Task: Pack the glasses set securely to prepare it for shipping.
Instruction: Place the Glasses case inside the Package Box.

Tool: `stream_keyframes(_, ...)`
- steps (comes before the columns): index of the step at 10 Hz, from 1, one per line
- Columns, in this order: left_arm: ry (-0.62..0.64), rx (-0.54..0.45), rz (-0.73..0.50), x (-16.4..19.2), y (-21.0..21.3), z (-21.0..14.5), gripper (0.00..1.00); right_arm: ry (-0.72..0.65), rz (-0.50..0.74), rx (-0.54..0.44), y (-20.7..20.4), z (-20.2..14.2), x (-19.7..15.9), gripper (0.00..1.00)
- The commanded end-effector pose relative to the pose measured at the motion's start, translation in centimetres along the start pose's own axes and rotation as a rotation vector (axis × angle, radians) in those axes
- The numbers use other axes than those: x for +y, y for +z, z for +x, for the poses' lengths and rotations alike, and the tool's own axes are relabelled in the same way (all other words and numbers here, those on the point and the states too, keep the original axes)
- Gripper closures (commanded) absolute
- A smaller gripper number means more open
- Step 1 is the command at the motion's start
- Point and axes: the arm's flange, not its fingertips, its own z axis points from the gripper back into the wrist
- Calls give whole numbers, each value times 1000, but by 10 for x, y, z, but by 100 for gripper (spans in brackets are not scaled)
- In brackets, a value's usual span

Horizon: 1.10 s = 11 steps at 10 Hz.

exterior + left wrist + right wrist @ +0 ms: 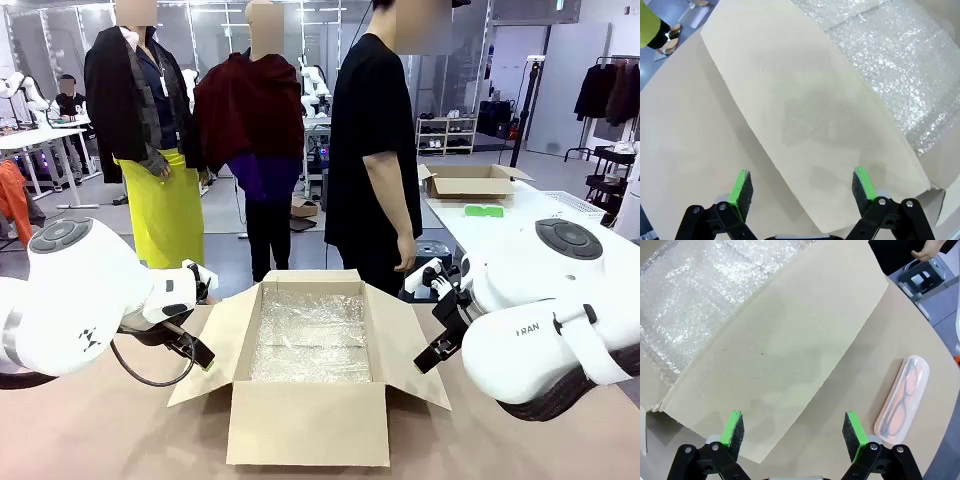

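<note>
The left fingers (741,189), black with green pads, are spread wide and grip nothing. One pad hangs over the tan bench (685,150), the other over the left flap (805,115) of an open brown cardboard box (305,425). The right fingers (852,430) are parted the same way and are also empty, with one pad above the right flap (785,355) and the other above bare bench. Just beside that flap's outer edge, a pink oblong clear-plastic glasses case (902,397) lies flat on the bench with a dark-framed pair visible inside.

In the front view each white arm enters from its own side with the wrist bent down and inward, so that the fingers slant towards the nearer flap. All four flaps are splayed outward. A sheet of crinkly clear bubble wrap (310,335) lines the box interior. A person in a black T-shirt (370,140) stands at the far side of the bench, one hand (405,255) hanging loose.
</note>
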Motion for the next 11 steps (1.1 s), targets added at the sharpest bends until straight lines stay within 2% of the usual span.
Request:
stream_keyframes(1, 0, 0, 0, 0, 0, 0, 0, 0, 0, 0, 0, 0, 0, 0)
stream_keyframes(10, -1, 0, 0, 0, 0, 0, 0, 1, -1, 0, 0, 0, -1, 0)
stream_keyframes(11, -57, 6, 3, -4, 18, -3, 0, -9, -13, 23, 2, 4, -11, 0)
